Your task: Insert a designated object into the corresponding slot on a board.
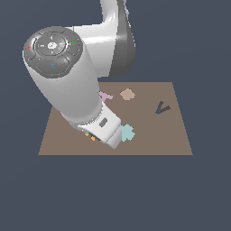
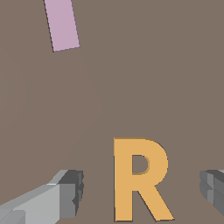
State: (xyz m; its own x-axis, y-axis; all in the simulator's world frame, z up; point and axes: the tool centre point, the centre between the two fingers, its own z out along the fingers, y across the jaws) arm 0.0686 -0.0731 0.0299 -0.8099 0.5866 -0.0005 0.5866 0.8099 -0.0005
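Note:
The orange R-shaped block (image 2: 138, 179) lies flat on the brown board (image 2: 131, 78). In the wrist view it sits between my two grey fingers (image 2: 70, 192), which stand wide apart and touch nothing. My gripper (image 2: 142, 190) is open and low over the block. In the exterior view the arm hides almost all of the block; only a sliver of orange (image 1: 92, 137) peeks out under the hand. The R-shaped slot is not in view, hidden behind the arm or out of frame.
A pink T piece (image 1: 105, 95) (image 2: 62, 24) lies just beyond the hand. A teal cross-shaped piece (image 1: 127, 132) sits beside the hand, a tan piece (image 1: 127, 94) farther back, and a dark V-shaped recess (image 1: 162, 108) toward the exterior view's right.

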